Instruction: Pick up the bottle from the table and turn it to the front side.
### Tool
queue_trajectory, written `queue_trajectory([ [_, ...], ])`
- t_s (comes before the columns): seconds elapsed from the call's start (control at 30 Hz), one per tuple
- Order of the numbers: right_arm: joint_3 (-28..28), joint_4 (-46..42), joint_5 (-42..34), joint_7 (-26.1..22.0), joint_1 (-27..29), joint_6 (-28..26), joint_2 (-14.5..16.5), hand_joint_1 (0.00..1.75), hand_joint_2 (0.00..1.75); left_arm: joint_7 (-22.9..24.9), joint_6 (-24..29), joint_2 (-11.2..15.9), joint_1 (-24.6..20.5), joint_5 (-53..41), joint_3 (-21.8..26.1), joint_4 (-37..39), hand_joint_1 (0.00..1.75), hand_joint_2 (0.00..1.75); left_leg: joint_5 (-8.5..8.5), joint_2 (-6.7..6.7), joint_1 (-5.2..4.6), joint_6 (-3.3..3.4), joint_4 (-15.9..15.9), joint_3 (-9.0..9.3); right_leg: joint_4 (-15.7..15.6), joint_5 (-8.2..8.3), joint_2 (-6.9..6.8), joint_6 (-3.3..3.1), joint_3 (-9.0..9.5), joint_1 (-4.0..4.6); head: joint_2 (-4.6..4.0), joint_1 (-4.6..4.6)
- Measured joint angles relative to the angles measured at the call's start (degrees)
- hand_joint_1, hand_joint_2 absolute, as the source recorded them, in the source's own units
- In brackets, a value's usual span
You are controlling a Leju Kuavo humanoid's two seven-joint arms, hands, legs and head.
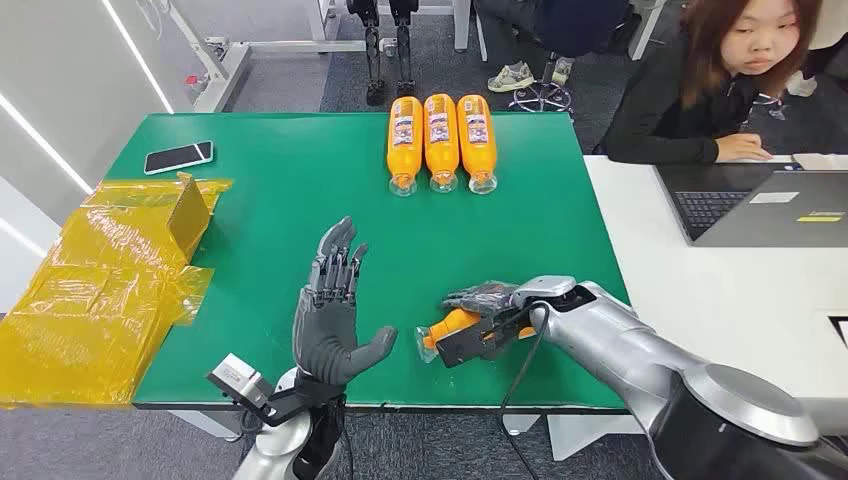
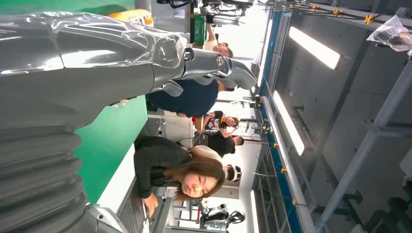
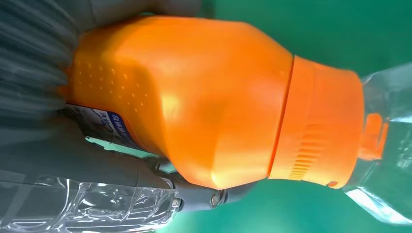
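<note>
Step in hand: judged from the frames, the grasp on the bottle (image 1: pixel 452 328) is made and the turn to its front side comes next.
Bottle, place: lower middle of the head view, lying at the near edge of the green table (image 1: pixel 270 200), its clear cap end pointing toward the left of the frame, its body inside the right hand (image 1: pixel 487 318).
Bottle, close up: in the right wrist view the orange shoulder, the ribbed orange collar and the clear cap (image 3: pixel 388 145) show large; a strip of printed label peeks out at the hand's side, so the front face is probably not up yet.
Right hand: clasped around the bottle's body, dark fingers (image 1: pixel 480 296) lying over the top of it, the thumb side underneath; whether the bottle is lifted off the table or resting on it, I cannot tell.
Left hand: (image 1: pixel 335 310) spread and holding nothing, palm toward the bottle, thumb out, just left of the cap and apart from it.
How to do it well: raise the bottle enough to free it from the cloth, then roll it about its long axis until the label faces up, keeping the grip on the body and off the label; the left hand looks placed to steady the cap end.
Risk: the smooth plastic may slip in the fingers during the roll.
Other things: three bottles (image 1: pixel 439 140) lie side by side at the table's far edge, upper middle of the frame; a phone (image 1: pixel 178 157) upper left; yellow film (image 1: pixel 100 290) at the left edge.
</note>
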Motion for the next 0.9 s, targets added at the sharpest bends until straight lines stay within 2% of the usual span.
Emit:
queue_trajectory([
  [0.2, -0.09, 0.68, -0.63, -0.61, 0.1, -4.95, 0.77, 1.75, 1.75, 0.0, 0.19, 0.03, 0.08, -0.04, 0.01, 0.02, 0.0, 1.75, 0.01, 0.05, 0.0, 0.0, -0.01, 0.01, 0.01, 0.02, 0.02, -0.02, 0.0, 0.0, 0.0, -0.01],
  [0.33, -0.77, 0.33, -1.8, -1.27, 0.38, -12.88, 1.45, 1.75, 1.75, 0.0, 1.04, 0.15, 0.75, -0.58, 0.1, -0.15, 0.0, 1.75, 0.05, 0.03, 0.0, -0.02, 0.0, -0.1, 0.05, 0.06, 0.0, -0.07, -0.08, 0.0, 0.0, 0.0],
  [0.43, -3.57, -2.47, -3.05, -1.76, 1.47, -21.53, 1.24, 1.75, 1.75, -0.02, 1.91, 0.44, 1.95, -1.43, 0.42, -0.9, 0.0, 1.75, 0.1, 0.04, 0.0, -0.05, 0.0, -0.26, 0.09, 0.1, 0.02, -0.12, -0.3, 0.0, 0.0, -0.01],
  [0.53, -10.18, -11.14, -0.99, -0.21, 4.84, -26.98, -0.32, 1.75, 1.75, -0.03, 2.23, 0.66, 3.21, -2.54, 1.12, -2.0, 0.0, 1.75, 0.08, -0.04, 0.01, -0.06, 0.0, -0.35, 0.07, 0.04, -0.03, -0.11, -0.39, 0.02, 0.0, -0.01],
  [0.67, -19.39, -23.53, 2.16, 1.54, 10.71, -27.54, -2.69, 1.75, 1.75, -0.04, 2.09, 0.85, 4.03, -3.32, 1.83, -2.85, 0.0, 1.75, 0.05, -0.2, 0.01, -0.06, -0.01, -0.63, 0.07, -0.04, -0.16, -0.09, -0.6, 0.02, 0.0, 0.01],
  [0.9, -28.2, -35.15, 4.23, 0.69, 16.55, -28.2, -5.23, 1.75, 1.75, -0.04, 1.87, 1.01, 4.29, -3.62, 2.26, -3.25, 0.0, 1.75, 0.05, -0.17, -0.01, -0.06, 0.0, -0.82, 0.05, -0.04, -0.15, -0.08, -0.8, 0.0, 0.0, -0.01],
])
